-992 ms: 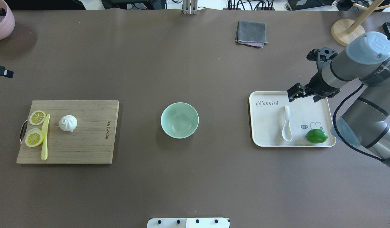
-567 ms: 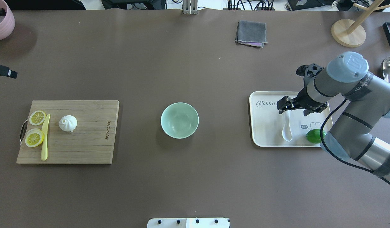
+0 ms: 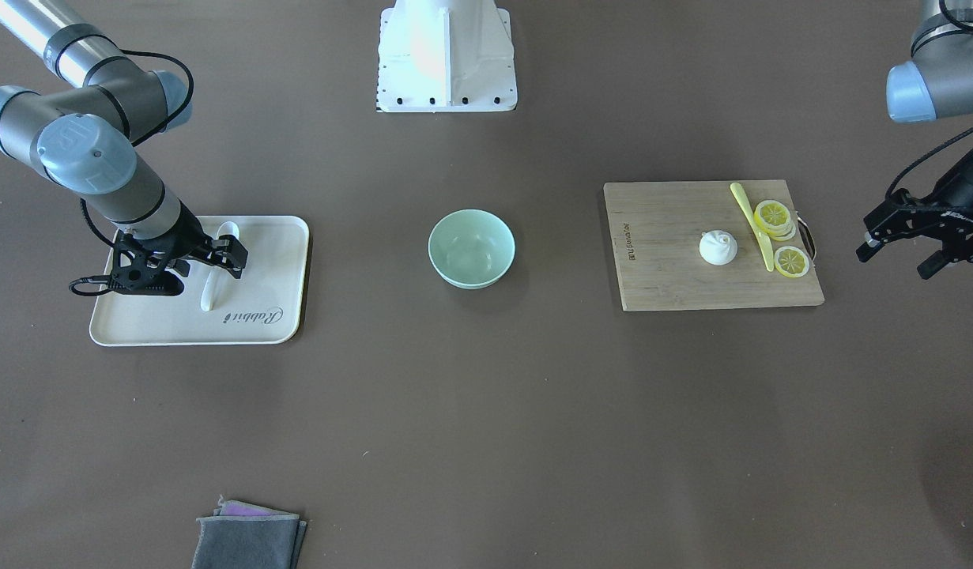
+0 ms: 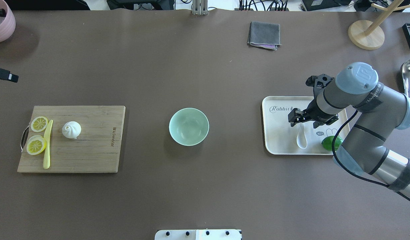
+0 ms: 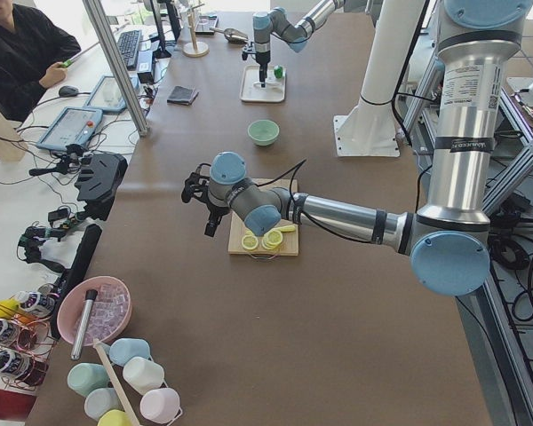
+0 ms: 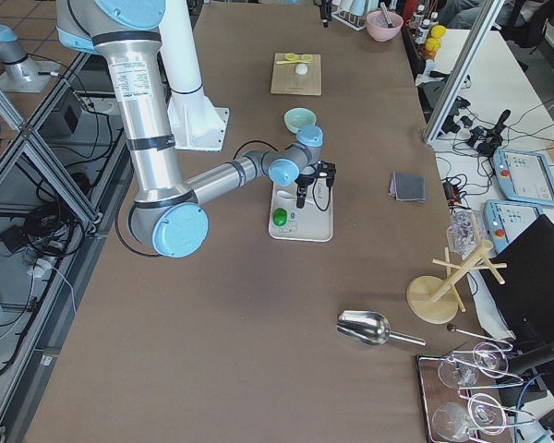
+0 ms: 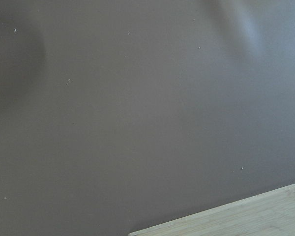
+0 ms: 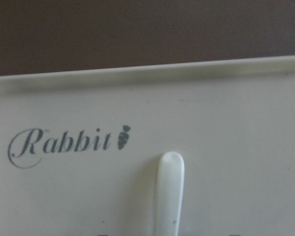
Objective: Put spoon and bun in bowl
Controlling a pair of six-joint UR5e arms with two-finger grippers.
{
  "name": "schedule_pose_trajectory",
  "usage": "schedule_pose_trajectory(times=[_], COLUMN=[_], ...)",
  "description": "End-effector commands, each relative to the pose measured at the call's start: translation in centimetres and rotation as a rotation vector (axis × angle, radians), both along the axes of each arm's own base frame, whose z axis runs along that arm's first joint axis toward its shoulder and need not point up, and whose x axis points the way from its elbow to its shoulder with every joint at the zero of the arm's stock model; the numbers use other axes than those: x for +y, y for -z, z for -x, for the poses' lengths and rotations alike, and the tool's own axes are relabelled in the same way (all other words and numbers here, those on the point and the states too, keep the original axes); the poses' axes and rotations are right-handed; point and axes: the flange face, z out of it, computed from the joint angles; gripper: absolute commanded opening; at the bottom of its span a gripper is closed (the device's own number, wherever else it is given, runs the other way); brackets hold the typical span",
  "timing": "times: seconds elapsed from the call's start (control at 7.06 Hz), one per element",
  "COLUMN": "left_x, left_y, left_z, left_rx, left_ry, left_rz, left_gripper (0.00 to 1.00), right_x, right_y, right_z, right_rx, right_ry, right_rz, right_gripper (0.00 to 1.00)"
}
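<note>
The white spoon [image 4: 301, 139] lies on a cream tray [image 4: 278, 133], scoop toward me; it also shows in the front view [image 3: 208, 296]. My right gripper [image 4: 303, 121] is open and low over the spoon's handle, one finger on each side. The right wrist view shows the handle tip [image 8: 169, 189] just ahead of the fingers. The white bun [image 4: 71, 129] sits on a wooden cutting board [image 4: 95, 150] at the left. The empty mint-green bowl [image 4: 189, 126] stands mid-table. My left gripper [image 3: 901, 254] is open and empty, hovering beyond the board's outer end.
Three lemon slices [image 4: 39, 123] and a yellow knife [image 4: 47, 146] lie on the board beside the bun. A lime [image 4: 329, 142] sits on the tray by my right arm. A grey cloth [image 4: 264, 35], a wooden stand [image 4: 364, 33] and a pink bowl [image 4: 0, 23] are at the far edge.
My right gripper has moved from the tray's far side down and to the left, onto the spoon's handle. The left arm has barely moved. The objects have not moved.
</note>
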Motion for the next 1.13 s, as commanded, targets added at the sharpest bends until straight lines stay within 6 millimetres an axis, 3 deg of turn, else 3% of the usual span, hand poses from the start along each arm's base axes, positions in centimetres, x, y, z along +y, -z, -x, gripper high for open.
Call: schedule_pose_trajectory(times=[0.0, 0.43, 0.57, 0.71, 0.85, 0.99], left_x=[0.0, -0.1, -0.1, 0.0, 0.0, 0.0], left_y=[0.0, 0.0, 0.0, 0.2, 0.3, 0.1], left_z=[0.0, 0.0, 0.0, 0.0, 0.0, 0.0], left_rx=[0.0, 0.001, 0.0, 0.004, 0.007, 0.004], left_ry=[0.0, -0.001, -0.003, -0.001, -0.003, -0.002], left_rz=[0.0, 0.001, -0.004, -0.003, -0.001, 0.0], left_gripper=[0.98, 0.98, 0.98, 0.98, 0.98, 0.98], right_x=[0.0, 0.0, -0.1, -0.2, -0.2, -0.5], right_y=[0.0, -0.2, -0.1, 0.2, 0.6, 1.0], right_z=[0.1, 0.2, 0.3, 0.3, 0.3, 0.4], right_rx=[0.002, 0.005, 0.004, -0.001, -0.006, -0.009], right_ry=[0.001, 0.001, 0.001, -0.001, -0.003, -0.005], right_rz=[0.0, 0.003, 0.002, 0.0, -0.002, -0.003], right_gripper=[0.78, 0.73, 0.53, 0.17, 0.0, 0.0])
